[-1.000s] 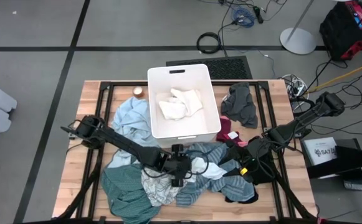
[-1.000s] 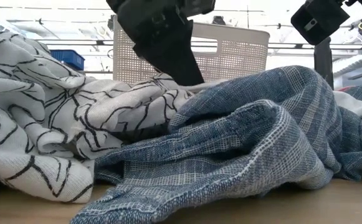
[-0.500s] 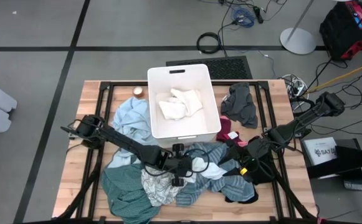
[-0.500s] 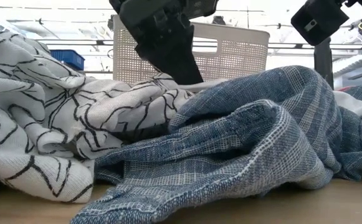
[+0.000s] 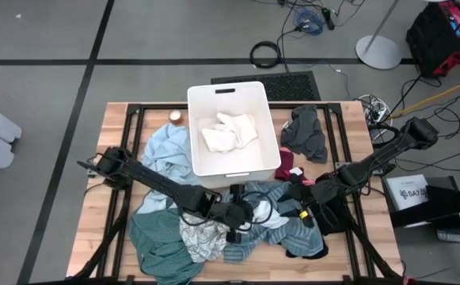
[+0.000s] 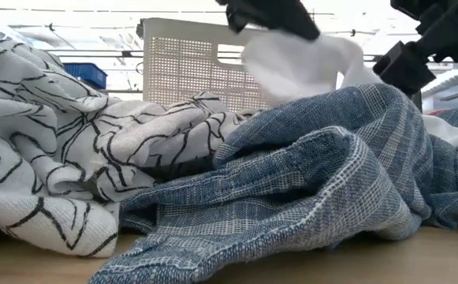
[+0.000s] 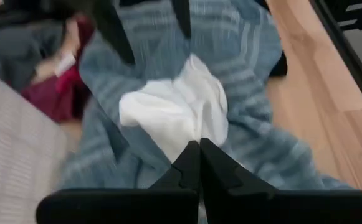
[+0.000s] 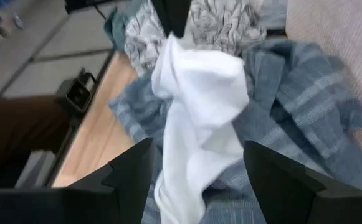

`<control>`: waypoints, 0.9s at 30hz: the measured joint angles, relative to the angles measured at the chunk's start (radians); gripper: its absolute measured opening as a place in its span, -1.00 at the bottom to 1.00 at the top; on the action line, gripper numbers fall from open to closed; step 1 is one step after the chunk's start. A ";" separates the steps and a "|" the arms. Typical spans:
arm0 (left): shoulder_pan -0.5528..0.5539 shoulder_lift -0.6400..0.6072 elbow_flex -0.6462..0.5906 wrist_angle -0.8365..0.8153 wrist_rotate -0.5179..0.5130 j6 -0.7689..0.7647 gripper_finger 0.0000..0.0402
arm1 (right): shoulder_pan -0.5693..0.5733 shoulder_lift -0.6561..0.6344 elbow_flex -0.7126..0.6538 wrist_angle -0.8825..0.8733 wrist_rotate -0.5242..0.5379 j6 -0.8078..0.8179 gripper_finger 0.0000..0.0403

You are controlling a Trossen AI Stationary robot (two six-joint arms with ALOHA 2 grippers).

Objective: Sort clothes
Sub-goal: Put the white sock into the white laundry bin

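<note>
Left pincer point(image 7: 199, 144): fingers pressed together on a corner of the white cloth point(image 7: 176, 115), above the striped cloth point(image 7: 243, 81) near the front middle of the worktop point(image 5: 95, 229).
White cloth: bunched, hanging from the left pincer's tips; in the low view it is raised clear above the striped cloth's ridge, in front of the bin point(image 6: 189, 67).
Right pincer point(image 8: 196, 177): fingers spread wide, holding nothing; the white cloth hangs just ahead of it, its lower end dipping between the fingers, touch not clear.
Striped cloth: blue-grey, spread under both pincers, touching the patterned cloth point(image 6: 63, 150) on its left in the low view.
Bin: white, at the worktop's back middle, with white pieces point(image 5: 230, 131) inside.
Teal cloth point(image 5: 162, 241): front left of the pile.
Light blue cloth point(image 5: 166, 150): just left of the bin.
Dark grey cloth point(image 5: 307, 133): right of the bin, apart from the pile.
Maroon cloth point(image 7: 59, 93): beside the bin's front right corner.
</note>
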 joint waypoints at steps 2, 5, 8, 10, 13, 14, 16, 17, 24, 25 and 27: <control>-0.004 0.000 0.052 -0.058 -0.016 0.023 -0.99 | -0.010 0.000 -0.008 0.031 -0.001 -0.004 0.17; -0.011 0.000 0.145 -0.166 -0.056 0.028 -0.99 | -0.010 0.000 -0.008 0.046 -0.004 -0.015 0.17; -0.018 0.000 0.248 -0.262 -0.078 0.033 -0.99 | -0.010 0.000 -0.008 0.045 -0.005 -0.024 0.17; -0.024 0.000 0.316 -0.317 -0.101 0.049 -0.99 | -0.010 0.000 -0.008 0.045 -0.005 -0.026 0.17; -0.035 0.000 0.421 -0.408 -0.151 0.058 -1.00 | -0.010 0.000 -0.008 0.045 -0.005 -0.028 0.17; -0.037 0.000 0.458 -0.438 -0.169 0.059 -1.00 | -0.010 0.000 -0.008 0.045 -0.005 -0.028 0.17; -0.037 0.000 0.534 -0.505 -0.208 0.062 -1.00 | -0.010 0.000 -0.008 0.045 -0.005 -0.027 0.17; -0.036 0.000 0.572 -0.538 -0.229 0.075 -1.00 | -0.010 0.000 -0.008 0.045 -0.005 -0.027 0.17; -0.022 -0.006 0.806 -0.633 -0.340 0.184 -1.00 | -0.010 0.000 -0.008 0.045 -0.005 -0.027 0.17; -0.016 -0.034 0.789 -0.602 -0.347 0.210 -1.00 | -0.010 0.000 -0.008 0.045 -0.005 -0.027 0.17; 0.003 -0.069 0.781 -0.582 -0.351 0.236 -1.00 | -0.010 0.000 -0.008 0.044 -0.005 -0.023 0.17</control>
